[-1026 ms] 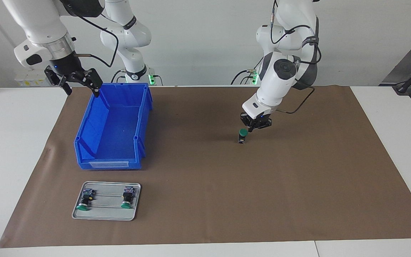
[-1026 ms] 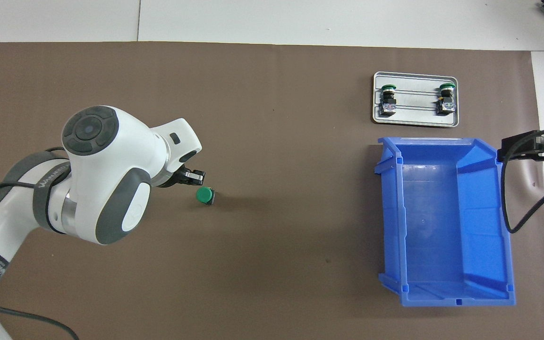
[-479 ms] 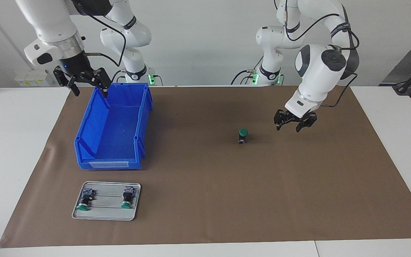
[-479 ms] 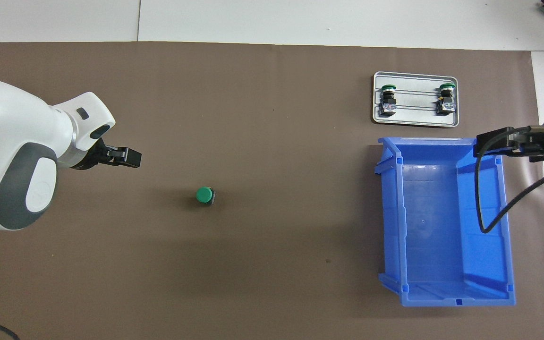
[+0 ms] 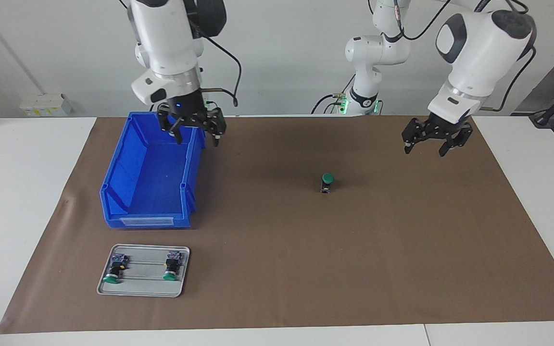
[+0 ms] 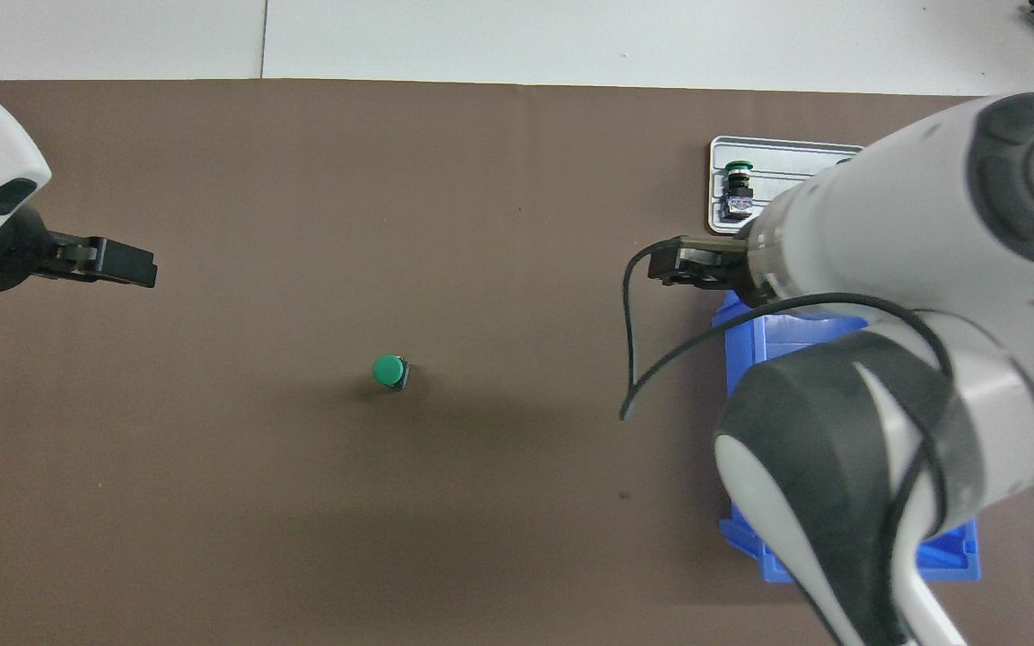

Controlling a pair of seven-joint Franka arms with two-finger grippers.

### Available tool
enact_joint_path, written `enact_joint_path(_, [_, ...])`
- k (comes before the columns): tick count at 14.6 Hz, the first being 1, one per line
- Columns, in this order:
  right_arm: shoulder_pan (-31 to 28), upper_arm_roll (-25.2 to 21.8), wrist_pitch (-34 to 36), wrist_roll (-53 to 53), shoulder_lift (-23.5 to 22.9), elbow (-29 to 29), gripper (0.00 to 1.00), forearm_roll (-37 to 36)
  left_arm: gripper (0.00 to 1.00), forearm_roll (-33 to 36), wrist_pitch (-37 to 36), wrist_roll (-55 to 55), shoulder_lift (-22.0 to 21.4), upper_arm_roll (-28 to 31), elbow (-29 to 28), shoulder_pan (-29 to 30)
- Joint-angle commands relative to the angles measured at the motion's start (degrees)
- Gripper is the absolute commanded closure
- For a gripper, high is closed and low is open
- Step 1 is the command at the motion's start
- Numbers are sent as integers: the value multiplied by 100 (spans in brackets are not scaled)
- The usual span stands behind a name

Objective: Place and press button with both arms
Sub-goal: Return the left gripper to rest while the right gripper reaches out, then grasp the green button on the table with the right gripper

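The button (image 5: 327, 182) (image 6: 389, 371) stands upright on the brown mat with its green cap up, and nothing touches it. My left gripper (image 5: 425, 151) (image 6: 142, 269) hangs open and empty above the mat, off toward the left arm's end of the table from the button. Open and empty too, my right gripper (image 5: 197, 141) (image 6: 662, 266) hovers over the rim of the blue bin (image 5: 147, 192) on the side that faces the button.
A grey metal tray (image 5: 142, 290) (image 6: 720, 220) lies farther from the robots than the bin, with two more green-capped buttons (image 5: 113, 269) lying on it. In the overhead view the right arm covers most of the bin (image 6: 786, 327) and part of the tray.
My left gripper opened and rose away toward the left arm's end. My right gripper swung across the bin toward the middle of the table.
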State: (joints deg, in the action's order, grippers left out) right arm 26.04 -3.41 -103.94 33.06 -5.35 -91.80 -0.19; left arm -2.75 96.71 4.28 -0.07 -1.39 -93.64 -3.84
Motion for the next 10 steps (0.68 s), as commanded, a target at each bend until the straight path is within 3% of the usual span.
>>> enact_joint_path(1, [681, -46, -704, 1067, -728, 187, 0, 28, 0, 91, -792, 214, 375, -45, 941, 225])
enact_joint_path(4, [1253, -29, -988, 1869, -1519, 653, 0, 45, 0, 82, -988, 196, 368, -63, 1243, 191])
enact_joint_path(8, [1964, -28, -1524, 2871, -2406, 1074, 0, -16, 0, 108, -882, 222, -159, -89, 260, 129])
enact_joint_path(10, [2221, -46, -1716, 3196, -3065, 1575, 0, -147, 0, 257, -969, 223, -256, -107, 144, 129])
